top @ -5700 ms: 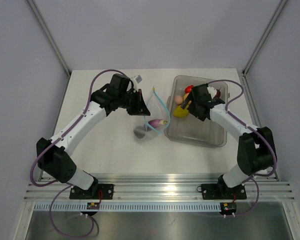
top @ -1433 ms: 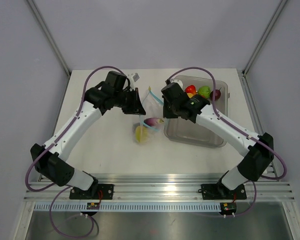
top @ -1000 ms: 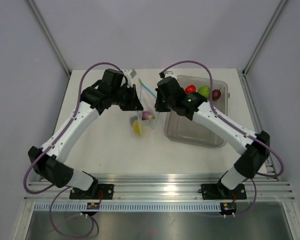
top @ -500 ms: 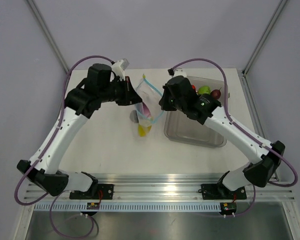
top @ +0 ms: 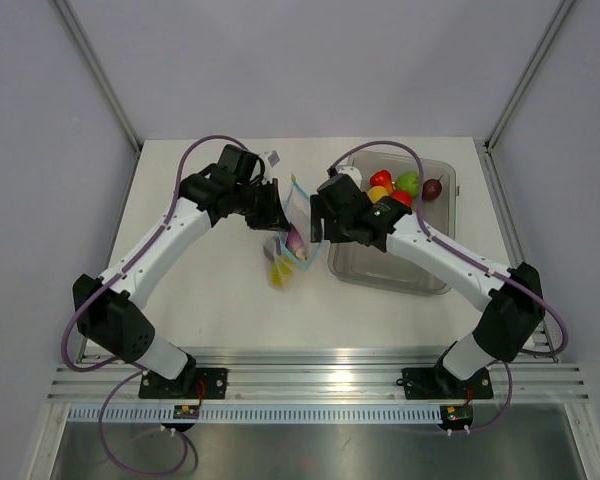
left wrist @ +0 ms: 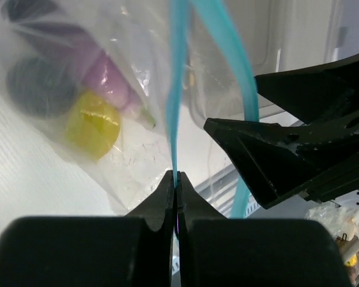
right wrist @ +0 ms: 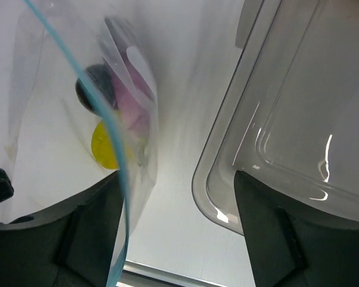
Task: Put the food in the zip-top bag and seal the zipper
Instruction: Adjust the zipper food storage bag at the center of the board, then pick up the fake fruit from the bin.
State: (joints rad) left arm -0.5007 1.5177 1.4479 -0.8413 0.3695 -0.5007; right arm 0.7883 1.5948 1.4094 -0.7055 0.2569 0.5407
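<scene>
The clear zip-top bag [top: 288, 252] hangs near the table's middle, its bottom down by the tabletop. Inside it is food: a yellow piece [left wrist: 93, 131], a pink-purple eggplant [left wrist: 102, 72] and a dark round piece [left wrist: 36, 89]. My left gripper [left wrist: 176, 178] is shut on one side of the light-blue zipper [left wrist: 176, 89], and the other side bows away, so the mouth is open. My right gripper [right wrist: 178, 179] is open beside the bag, the zipper [right wrist: 112, 143] running past its left finger [right wrist: 90, 230]. Nothing lies between its fingers. More food, red [top: 381, 179], green [top: 408, 182], dark purple [top: 432, 188] and orange-yellow [top: 377, 193], sits in the bin.
The grey translucent bin [top: 392, 258] stands just right of the bag, its rounded near corner [right wrist: 215, 197] close under my right gripper. The two arms meet over the bag. White tabletop [top: 210, 290] lies to the left and front, and grey walls enclose the table.
My right gripper has opened and no longer holds the bag's edge. The left arm came back down and to the right, so the bag, lifted half a second ago, hangs lower.
</scene>
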